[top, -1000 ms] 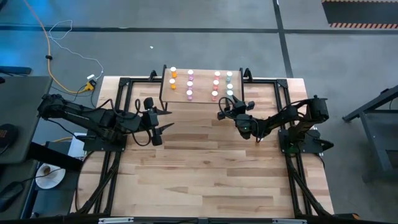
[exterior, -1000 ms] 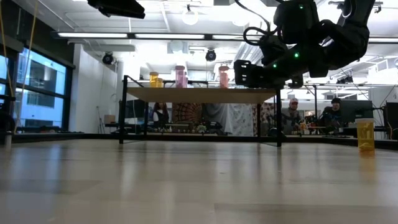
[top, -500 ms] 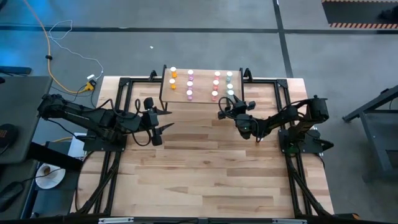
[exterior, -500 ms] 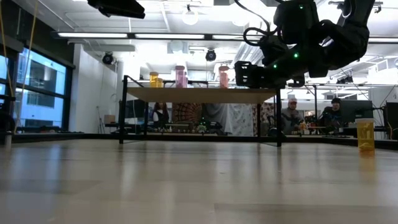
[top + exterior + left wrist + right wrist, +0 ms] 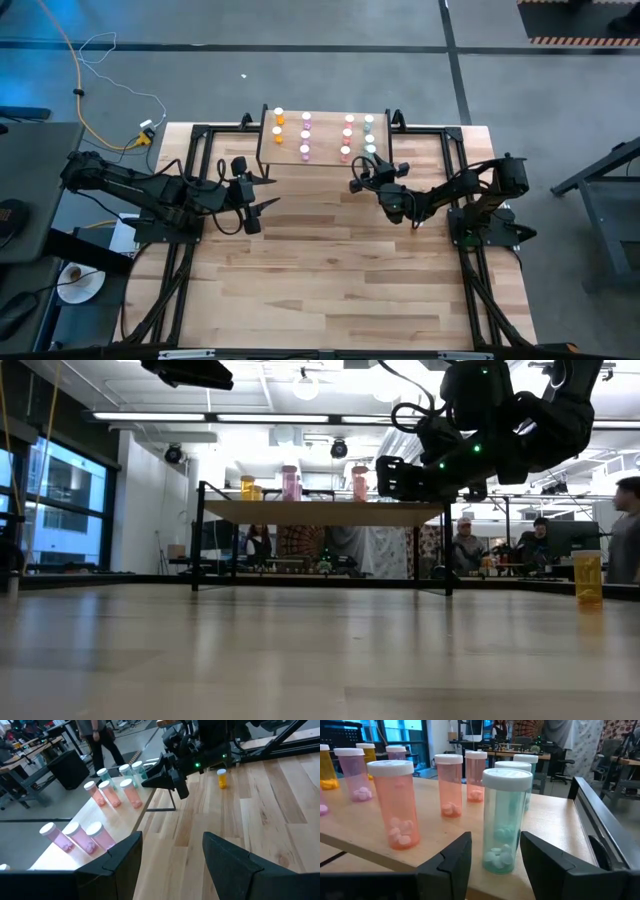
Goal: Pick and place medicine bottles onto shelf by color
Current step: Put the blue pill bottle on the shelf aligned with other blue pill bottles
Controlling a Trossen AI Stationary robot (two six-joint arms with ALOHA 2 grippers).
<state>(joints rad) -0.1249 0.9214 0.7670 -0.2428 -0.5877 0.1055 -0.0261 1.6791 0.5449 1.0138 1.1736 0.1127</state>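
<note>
We see the medicine bottles [image 5: 506, 819] standing upright in colour rows on the shelf [image 5: 324, 152] at the tabletop's [image 5: 330, 280] far edge: teal, red, pink, orange, each white-capped with a few pills at the bottom. No labels we can read. One orange bottle [image 5: 222, 778] stands alone on the tabletop. The right hand [image 5: 492, 862] sits at the teal bottle, fingers apart, gripping nothing. The left hand [image 5: 172, 857] hovers near the shelf's other end, fingers apart, empty.
</note>
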